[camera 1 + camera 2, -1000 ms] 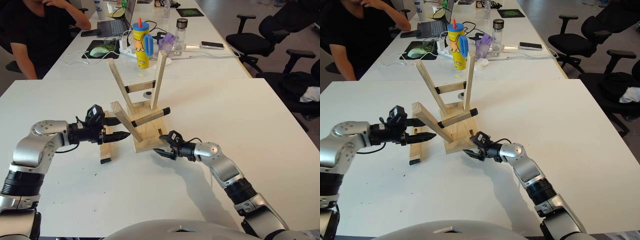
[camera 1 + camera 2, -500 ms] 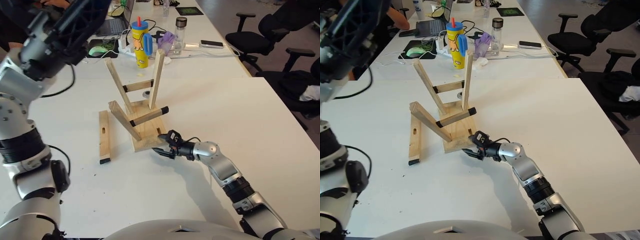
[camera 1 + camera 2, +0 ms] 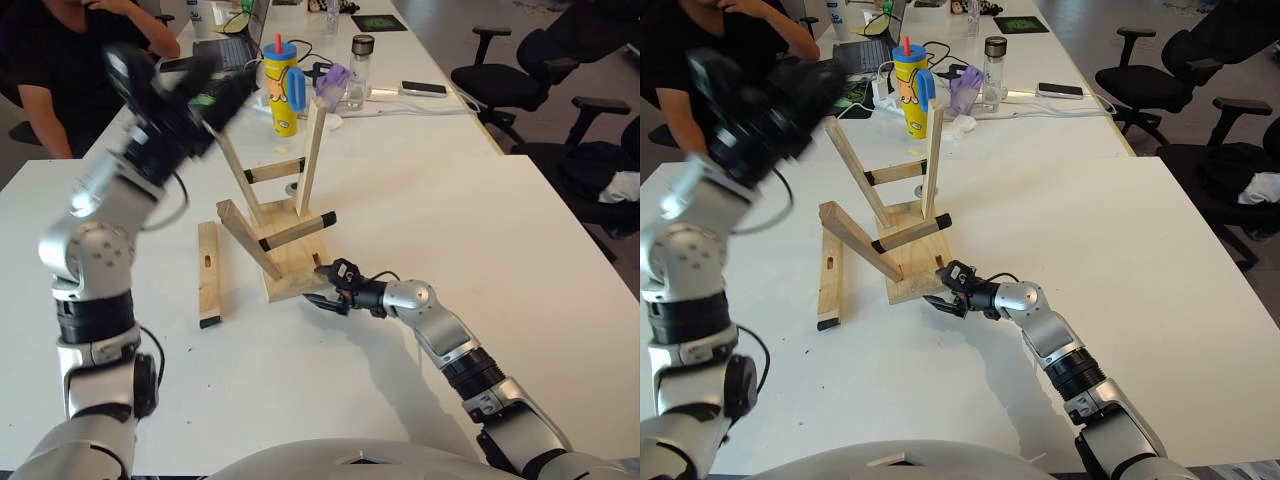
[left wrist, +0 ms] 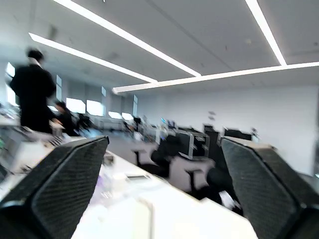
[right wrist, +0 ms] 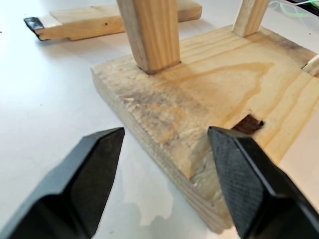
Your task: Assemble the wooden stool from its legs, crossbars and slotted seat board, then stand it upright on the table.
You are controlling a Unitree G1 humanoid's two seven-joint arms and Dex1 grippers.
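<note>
Three legs (image 3: 236, 168): stand up out of slots in the seat board (image 3: 296, 272), two tied by a crossbar, the third holding another whose far end is free.
Seat board: flat on the white surface (image 3: 450, 220); one slot (image 5: 247, 123) near its corner gapes dark.
Fourth leg (image 3: 208, 272): lies flat just beside the board.
Yellow cup (image 3: 282, 92): on the far surface, red straw in its lid; contents hidden.
Right claw (image 3: 318, 285): released, fingers astride the board's near corner, same spot as a second ago.
Left claw (image 4: 164, 141): released, fingers wide; a second ago low by the loose leg, now raised high.
</note>
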